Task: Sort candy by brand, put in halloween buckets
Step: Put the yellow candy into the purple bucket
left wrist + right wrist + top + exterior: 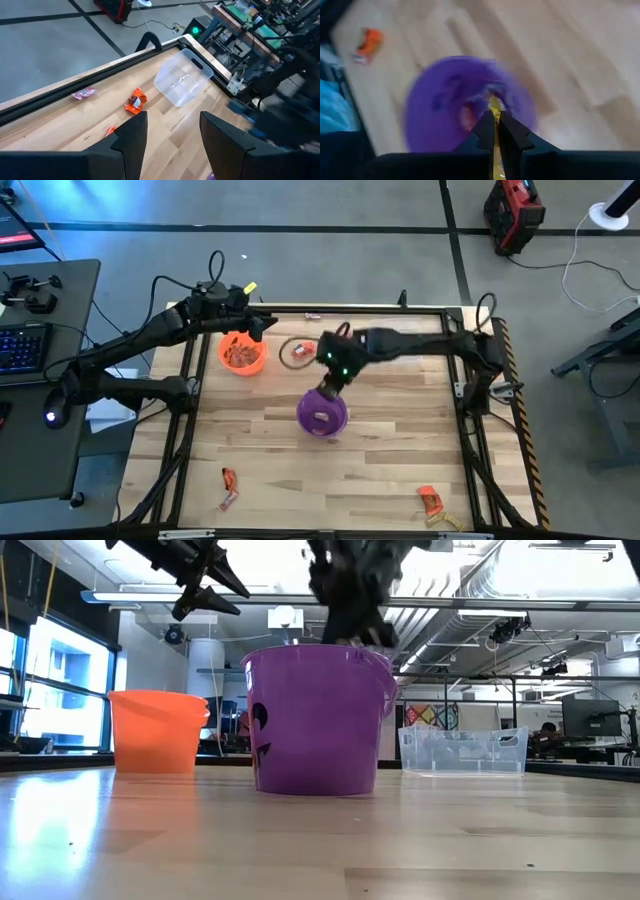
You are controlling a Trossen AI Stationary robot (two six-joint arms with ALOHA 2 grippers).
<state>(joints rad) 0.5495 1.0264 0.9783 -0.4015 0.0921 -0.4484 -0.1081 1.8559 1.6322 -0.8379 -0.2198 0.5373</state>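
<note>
**Right fingers pinch a yellow candy above the purple bucket**

The right gripper (495, 122) has its fingers clenched on a yellow-wrapped candy (494, 107), the wrapper sticking out past the tips. It hangs directly over the open mouth of the purple bucket (440, 100), which stands on the counter (400, 440) near the middle. From above, the right gripper (332, 383) sits at the bucket's far rim, the purple bucket (322, 412) just beneath it; something pale lies inside, too blurred to name. At counter height the purple bucket (315, 720) stands upright with a dark face printed on its side.

The left gripper (170, 135) has its fingers spread apart with nothing between them, and hovers over the far edge of the orange bucket (243, 353), which holds a heap of orange-wrapped sweets. The orange bucket (158, 730) stands upright, apart from the purple one.

Beyond the left fingers lie an orange candy (134, 100) and a pink one (83, 93) on the counter, with a clear plastic tub (181, 78) beside them. More loose candy lies at the counter's near edge: two pieces (229, 477) on the left, two (431, 500) on the right.
</note>
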